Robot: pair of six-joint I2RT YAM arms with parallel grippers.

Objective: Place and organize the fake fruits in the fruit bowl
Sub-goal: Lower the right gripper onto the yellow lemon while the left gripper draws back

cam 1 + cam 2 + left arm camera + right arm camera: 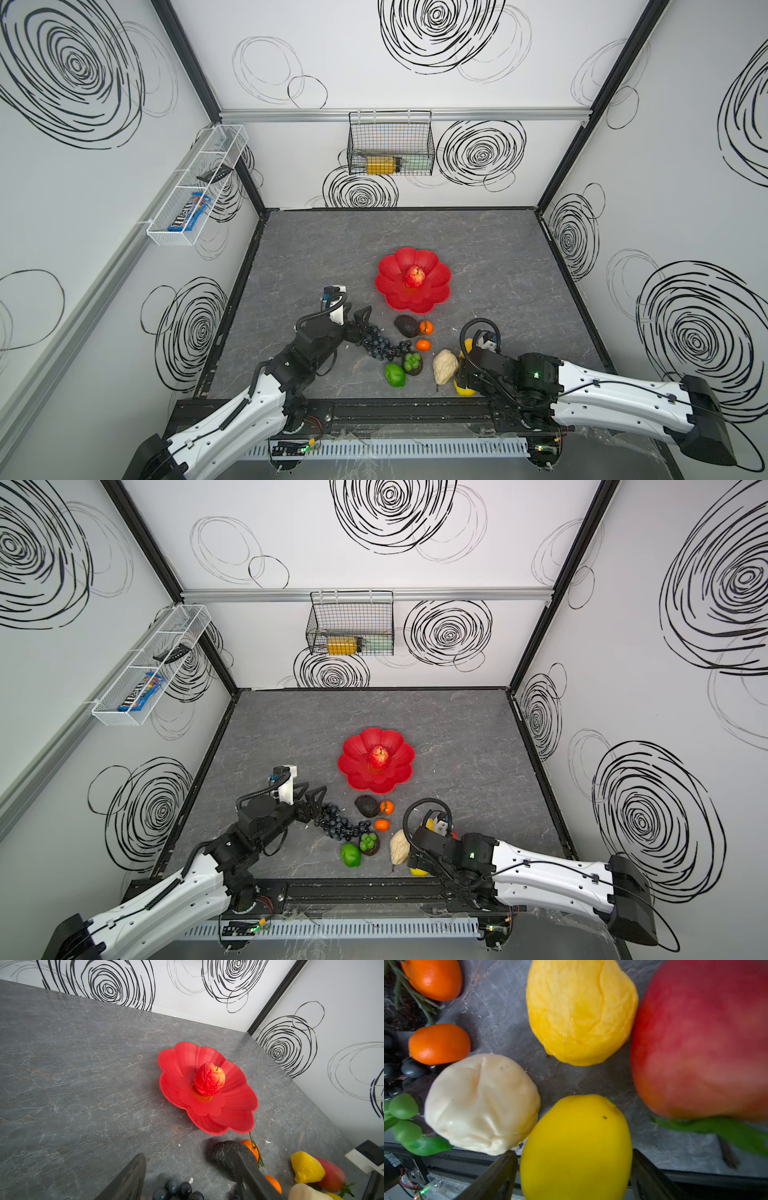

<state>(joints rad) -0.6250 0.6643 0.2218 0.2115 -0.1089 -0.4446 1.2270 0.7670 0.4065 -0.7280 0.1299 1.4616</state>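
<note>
One wrinkled red plastic apple (414,277) stands at the centre of the glossy red flower-shaped fruit bowl (386,286), and the other fake fruits (444,365) lie on the grey table (498,270) near it. The left pincer (357,313) has its fingers apart at one end of the dark grape bunch (376,343). The right pincer (574,1153) stands apart, with one finger on each side of the smooth yellow lemon (577,1126).
</note>
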